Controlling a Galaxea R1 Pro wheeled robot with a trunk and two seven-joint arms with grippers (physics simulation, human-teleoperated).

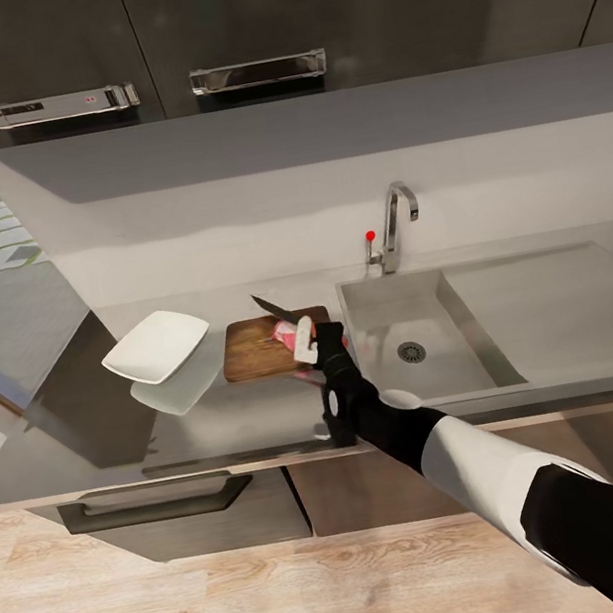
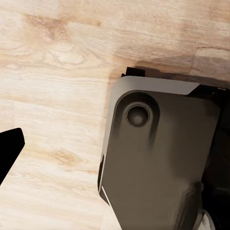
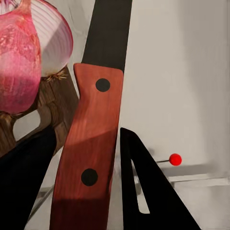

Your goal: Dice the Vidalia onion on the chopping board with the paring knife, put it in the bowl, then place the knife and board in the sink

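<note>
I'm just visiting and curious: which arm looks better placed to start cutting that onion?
The right, probably. Its gripper already has the paring knife between its jaws, above the chopping board beside the onion. The left wrist view looks down at the floor.

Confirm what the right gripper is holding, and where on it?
The right gripper holds the paring knife by its red-brown riveted handle, a finger on each side, blade pointing away, over the chopping board.

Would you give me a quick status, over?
Right gripper shut on knife above board. Onion on board, halved. Left gripper over floor, state unclear. Bowl empty.
</note>
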